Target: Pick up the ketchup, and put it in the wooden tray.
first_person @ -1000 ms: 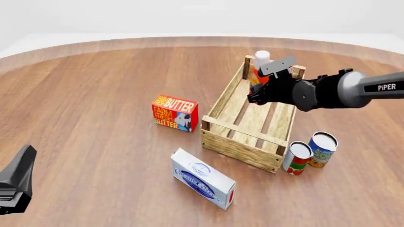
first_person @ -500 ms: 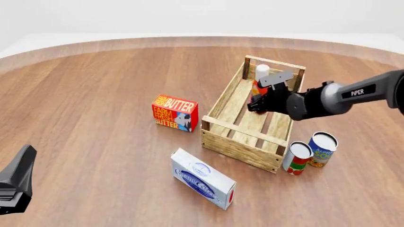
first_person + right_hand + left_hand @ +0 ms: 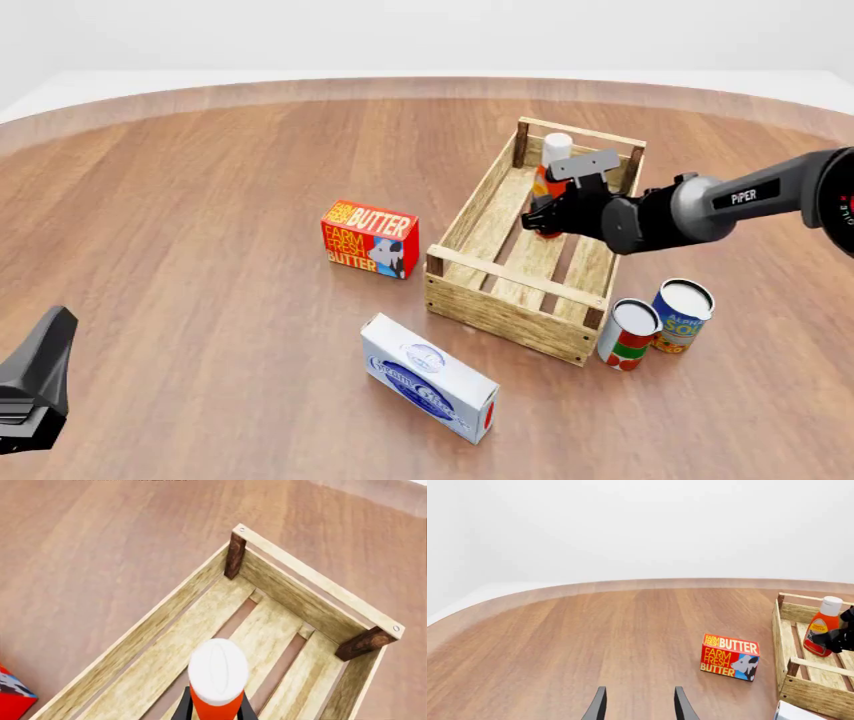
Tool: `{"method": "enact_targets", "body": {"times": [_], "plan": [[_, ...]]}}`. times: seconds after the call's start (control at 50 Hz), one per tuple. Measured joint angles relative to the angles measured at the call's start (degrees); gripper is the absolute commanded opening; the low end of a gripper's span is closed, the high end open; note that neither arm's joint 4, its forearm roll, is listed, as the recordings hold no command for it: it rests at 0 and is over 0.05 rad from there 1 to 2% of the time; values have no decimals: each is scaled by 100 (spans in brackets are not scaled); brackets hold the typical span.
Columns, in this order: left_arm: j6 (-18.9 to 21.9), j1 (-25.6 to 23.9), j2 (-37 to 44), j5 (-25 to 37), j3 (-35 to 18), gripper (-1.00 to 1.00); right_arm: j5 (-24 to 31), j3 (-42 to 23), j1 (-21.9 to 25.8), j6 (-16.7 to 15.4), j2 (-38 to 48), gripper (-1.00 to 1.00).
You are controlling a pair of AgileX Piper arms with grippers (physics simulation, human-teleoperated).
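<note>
Currently, nearest item: the left gripper (image 3: 34, 385) sits at the near left edge of the front view, low over the table (image 3: 200, 200); in the left wrist view its two fingers (image 3: 598, 707) stand apart with nothing between them.
White box: a white box with a blue oval print (image 3: 430, 377) lies flat on the table, near the front, just ahead of the crate's near end.
Cans: a red-and-green labelled can (image 3: 627, 335) and a blue-and-yellow can (image 3: 681, 315) stand upright, close together, beside the near right corner of the crate.
Butter box: a red and orange butter box (image 3: 370, 238) stands left of the crate, apart from it.
Wooden tray: the wooden tray (image 3: 507, 300) lies on the table right of centre, its long side running away from the arms, slatted floor exposed.
Right gripper: the right gripper (image 3: 547, 215) reaches in from the right, over the far half of the tray; its fingers (image 3: 185, 705) are clamped on both sides of the bottle body.
Ketchup: the ketchup (image 3: 550, 170) is upright inside the tray's far end, white cap up; whether its base touches the slats cannot be told.
</note>
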Motion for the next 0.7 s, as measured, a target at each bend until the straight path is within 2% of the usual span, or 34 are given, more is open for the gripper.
{"method": "enact_targets", "body": {"times": [0.02,0.3,0.7], "plan": [[0,0,0,0,0,100,-6,2,-1,4,1,100],[0,0,0,0,0,100,-40,121,-39,116,100,100],[0,0,0,0,0,100,-103,352,-67,153,-269,100]]}}
